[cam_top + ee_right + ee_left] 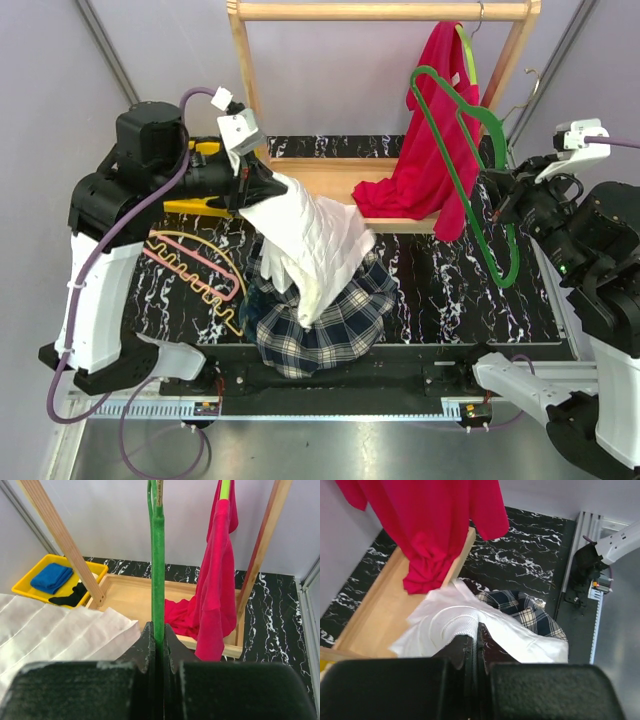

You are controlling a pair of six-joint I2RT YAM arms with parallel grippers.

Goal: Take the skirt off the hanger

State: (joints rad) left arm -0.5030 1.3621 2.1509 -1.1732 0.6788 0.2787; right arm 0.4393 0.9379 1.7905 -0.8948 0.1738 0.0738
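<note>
Gripping a fold of white pleated cloth, the left end effector is closed tight; its wrist view shows the fingers pinched together with the fabric spilling out on both sides. The cloth hangs from it in a long drape, its lower end resting on a plaid skirt heaped on the bench near the front edge.

The right end effector is clamped narrow on the green hanger, held upright and well apart from the white cloth. No fabric shows on that hanger in any view.

Judgement on progress:
- The white pleated piece reads as the task's skirt, though the plaid one could also be it; I cannot settle which.
- Either way, neither garment is on the green hanger, so the separation looks done.
- What seems left: set the white cloth down and put the bare hanger aside.

Further out:
- A red garment hangs on a second, yellow-green hanger from the wooden rack, its hem pooling on the rack base.
- 2 spare hangers, pink and yellow, lie flat on the bench at left.
- A yellow tray with blue and black items sits left of the rack.

Writing: no brand, label or legible text found in the 3 views.
</note>
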